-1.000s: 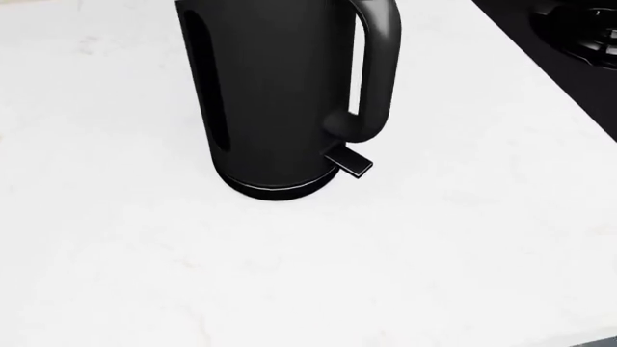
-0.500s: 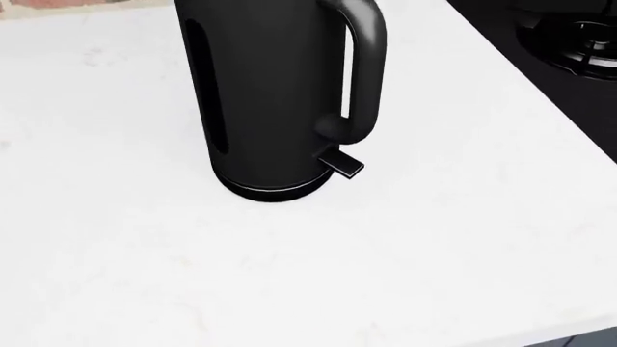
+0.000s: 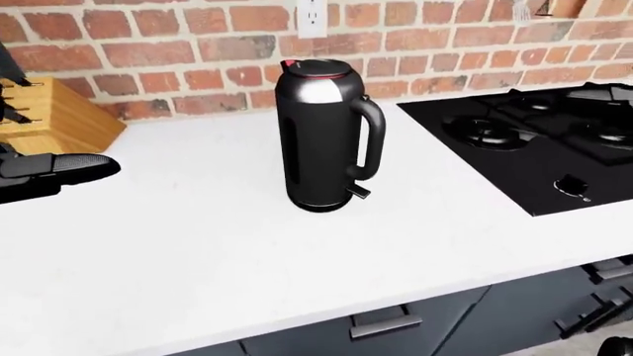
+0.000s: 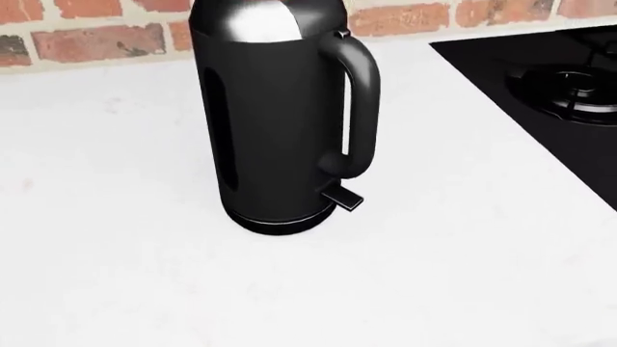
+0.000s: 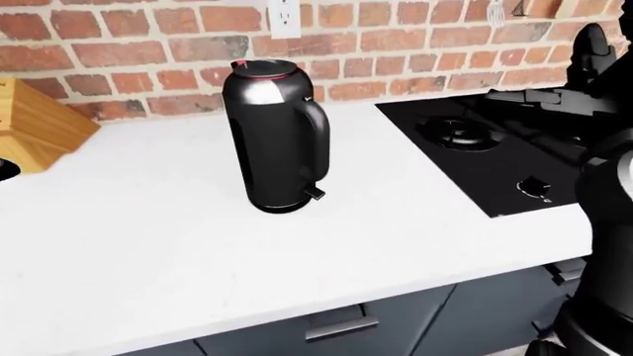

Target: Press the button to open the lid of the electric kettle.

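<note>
A black electric kettle (image 3: 321, 137) stands upright on the white counter (image 3: 198, 245), with its handle to the right. Its steel-topped lid (image 3: 315, 70) is down, with a red button (image 3: 288, 64) at its left rim. The head view shows the kettle's body (image 4: 275, 123) close up, with the lid cut off at the top. My left hand (image 3: 54, 169) hovers at the left edge of the left-eye view, fingers stretched out and empty, well left of the kettle. My right hand (image 5: 579, 81) is raised at the right edge of the right-eye view, over the stove, fingers spread and empty.
A black gas cooktop (image 3: 534, 141) is set into the counter right of the kettle. A wooden knife block (image 3: 50, 115) stands at the left against the brick wall (image 3: 198, 44), which has a white outlet (image 3: 312, 16). Dark drawers with handles (image 3: 386, 322) sit below the counter's edge.
The head camera has tilted up: the kettle sits lower in the picture, and its steel top and the brick wall have come into view. The kettle itself has not moved.
</note>
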Controlling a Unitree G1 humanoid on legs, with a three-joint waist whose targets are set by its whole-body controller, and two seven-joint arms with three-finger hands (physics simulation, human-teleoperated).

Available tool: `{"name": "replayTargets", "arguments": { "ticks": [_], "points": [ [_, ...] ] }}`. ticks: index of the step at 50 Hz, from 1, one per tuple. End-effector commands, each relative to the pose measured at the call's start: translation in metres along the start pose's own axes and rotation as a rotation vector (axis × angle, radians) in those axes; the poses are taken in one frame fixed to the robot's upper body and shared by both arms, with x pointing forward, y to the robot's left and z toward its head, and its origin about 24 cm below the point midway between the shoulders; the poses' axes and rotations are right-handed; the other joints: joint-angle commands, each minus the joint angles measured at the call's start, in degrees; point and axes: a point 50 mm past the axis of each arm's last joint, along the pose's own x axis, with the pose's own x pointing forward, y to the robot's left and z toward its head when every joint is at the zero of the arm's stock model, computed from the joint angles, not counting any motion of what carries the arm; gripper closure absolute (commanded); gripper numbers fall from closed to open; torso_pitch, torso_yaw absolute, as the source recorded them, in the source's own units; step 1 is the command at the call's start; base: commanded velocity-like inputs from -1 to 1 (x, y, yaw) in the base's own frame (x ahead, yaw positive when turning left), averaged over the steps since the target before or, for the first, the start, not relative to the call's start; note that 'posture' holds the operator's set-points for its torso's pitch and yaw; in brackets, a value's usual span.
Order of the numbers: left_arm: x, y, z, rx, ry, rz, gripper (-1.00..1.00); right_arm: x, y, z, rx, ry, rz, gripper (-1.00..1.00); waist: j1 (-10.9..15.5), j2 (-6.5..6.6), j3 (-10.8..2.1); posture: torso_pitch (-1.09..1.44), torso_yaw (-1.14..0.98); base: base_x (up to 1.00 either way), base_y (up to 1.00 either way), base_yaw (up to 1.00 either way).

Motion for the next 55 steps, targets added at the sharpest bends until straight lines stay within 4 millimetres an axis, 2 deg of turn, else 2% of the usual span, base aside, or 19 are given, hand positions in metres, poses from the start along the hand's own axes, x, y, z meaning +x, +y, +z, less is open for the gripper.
{"name": "replayTargets", "arguments": {
  "ticks": [1,7,14,23,36,55],
  "points": [
    [0.000,0.000,0.012,0.012,-0.070,0.003,-1.00,-0.001,0.000,0.018,-0.004,-0.085,-0.002,-1.00,0.0,-0.05,-0.88,-0.31,0.00,0.00,0.00,0.00],
    [0.000,0.001,0.013,0.012,-0.072,0.006,-1.00,-0.001,0.000,0.019,-0.004,-0.086,0.000,-1.00,0.1,0.01,-2.38,-0.31,0.00,0.00,0.00,0.00],
    [0.000,0.001,0.014,0.001,-0.075,0.006,-1.00,-0.002,0.006,0.014,-0.012,-0.080,0.007,-1.00,0.1,0.06,-3.04,-0.31,0.00,0.00,0.00,0.00],
    [0.000,-0.002,0.011,0.022,-0.060,0.002,-1.00,0.002,0.023,0.006,-0.016,-0.064,0.053,-1.00,0.1,0.26,-3.26,-0.31,0.00,0.00,0.00,0.00],
    [0.000,-0.009,0.010,0.013,-0.054,-0.012,-1.00,0.029,0.058,-0.004,-0.063,-0.043,0.175,-1.00,-0.1,0.81,-3.44,-0.31,0.00,0.00,0.00,0.00],
    [0.002,-0.010,0.011,0.012,-0.052,-0.014,-1.00,0.046,0.096,-0.017,-0.065,0.011,0.246,-1.00,-0.2,1.57,-3.37,-0.31,0.00,0.00,0.00,0.00]
  ]
}}
